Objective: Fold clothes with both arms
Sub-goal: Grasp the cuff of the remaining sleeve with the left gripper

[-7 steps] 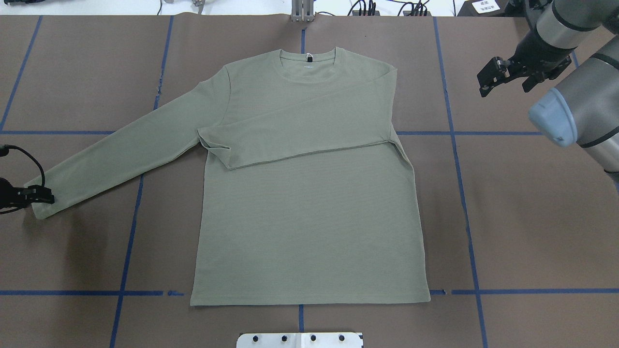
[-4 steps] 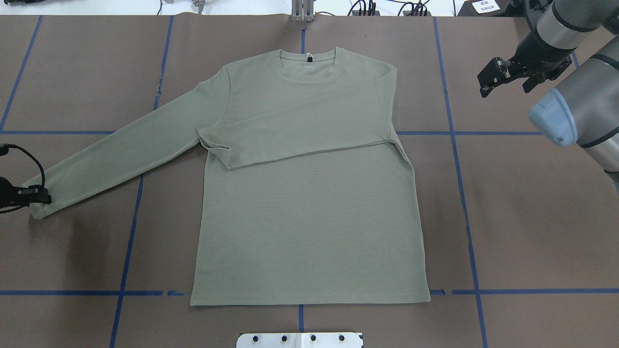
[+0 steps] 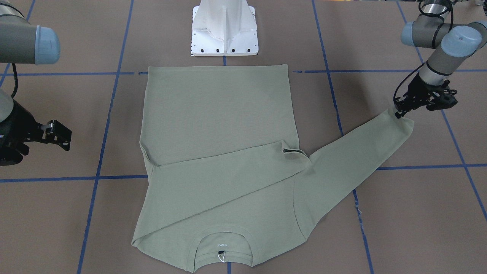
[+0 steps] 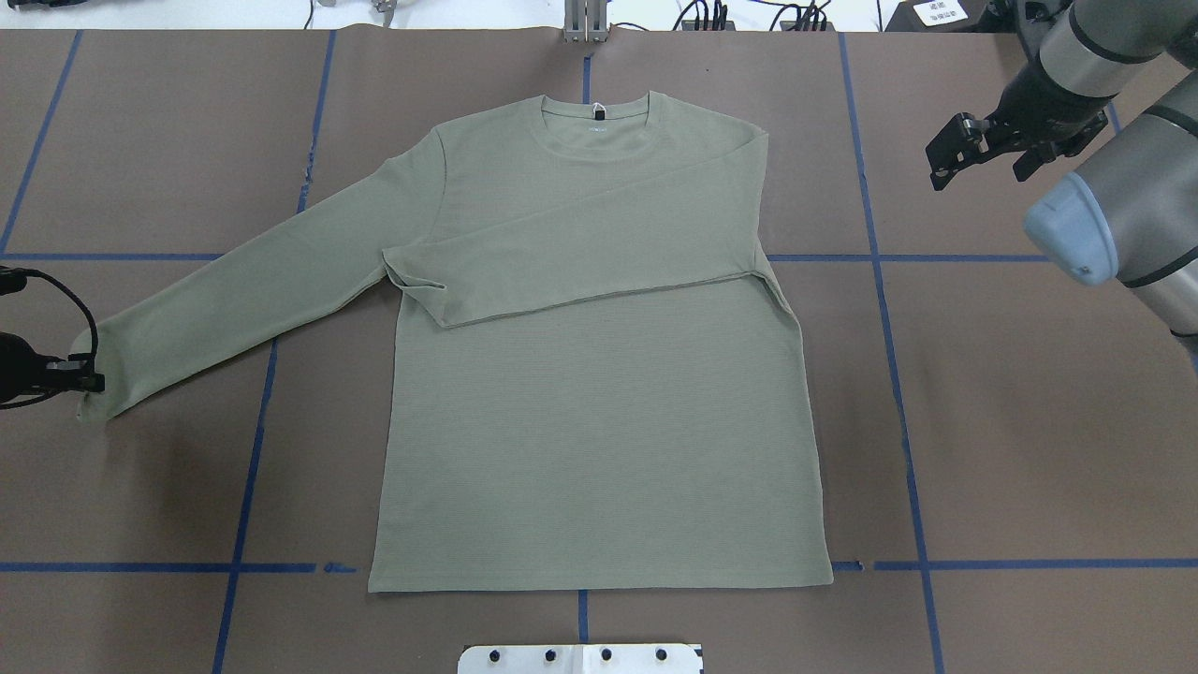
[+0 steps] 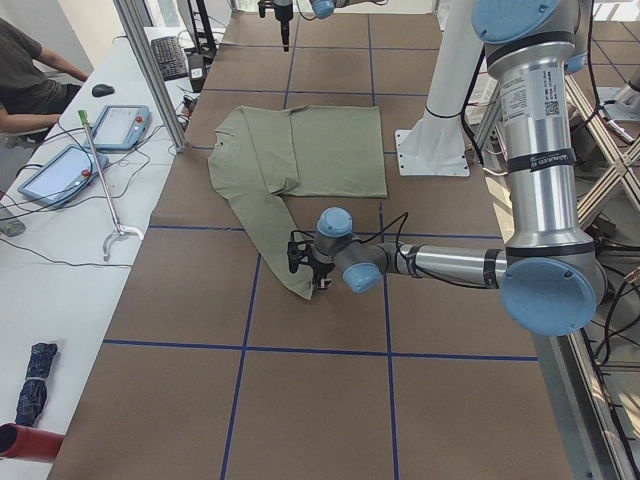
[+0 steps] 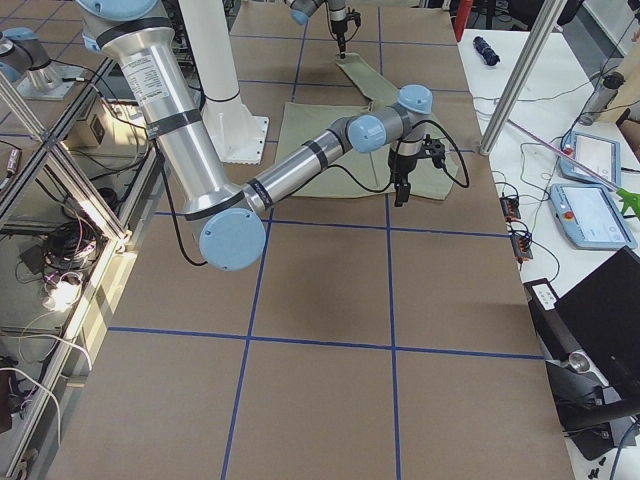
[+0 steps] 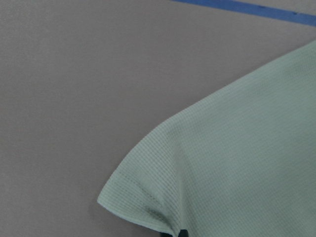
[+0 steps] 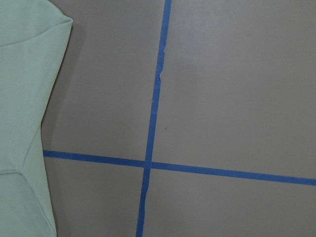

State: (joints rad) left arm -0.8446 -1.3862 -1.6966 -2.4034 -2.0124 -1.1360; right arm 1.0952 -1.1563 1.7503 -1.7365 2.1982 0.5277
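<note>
The sage-green shirt point(image 4: 599, 421) lies flat on the brown table, neck at the far side. One sleeve point(image 4: 580, 253) is folded across the chest. The other sleeve point(image 4: 243, 300) stretches out toward the table's left. My left gripper point(image 4: 89, 382) is shut on that sleeve's cuff point(image 3: 401, 121), low at the table; the left wrist view shows the cuff point(image 7: 148, 197) close up. My right gripper point(image 4: 943, 159) hovers open and holds nothing, off the shirt's right shoulder, also seen on the left in the front view. The right wrist view catches only the shirt's edge point(image 8: 19, 98).
Blue tape lines point(image 4: 889, 374) grid the brown table cover. The white pedestal base point(image 3: 224, 26) stands just in front of the shirt's hem. A side bench with tablets point(image 5: 120, 125) and a seated person point(image 5: 30, 80) runs along the table's far edge.
My left gripper has shifted slightly right with the cuff, and the cuff end has drawn in toward the shirt. The right gripper has barely moved.
</note>
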